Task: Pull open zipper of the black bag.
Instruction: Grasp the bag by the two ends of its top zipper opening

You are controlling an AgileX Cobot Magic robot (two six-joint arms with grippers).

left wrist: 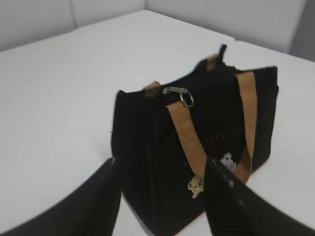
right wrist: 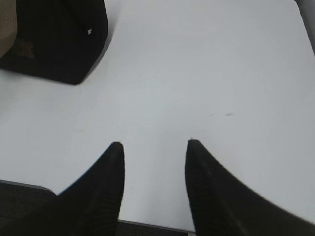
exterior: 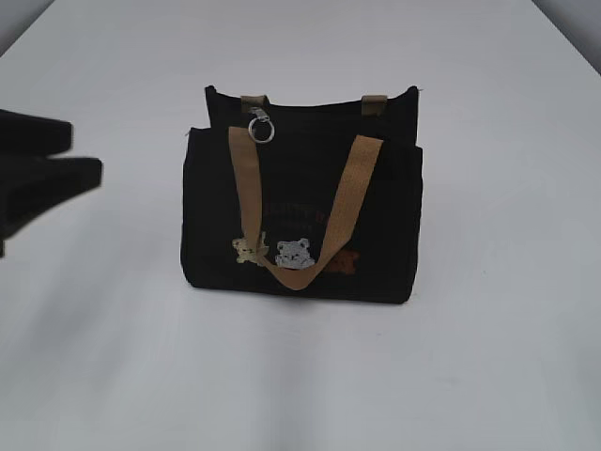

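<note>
With our left claw [left wrist: 162,164] spread empty, we risk pinching the bag's [exterior: 300,221] strap [left wrist: 187,130], not the ring pull [left wrist: 186,98].

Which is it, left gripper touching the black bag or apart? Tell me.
Apart. The exterior view shows bare table between the left gripper and the black bag.

A plain white tabletop [exterior: 488,357] fills nearly the whole exterior view, evenly lit, with soft shadows. Its far corners are cut by a grey floor [exterior: 19,14] at upper left and upper right. In the left wrist view, pale wall panels [left wrist: 231,17] with vertical seams run along the top.
</note>
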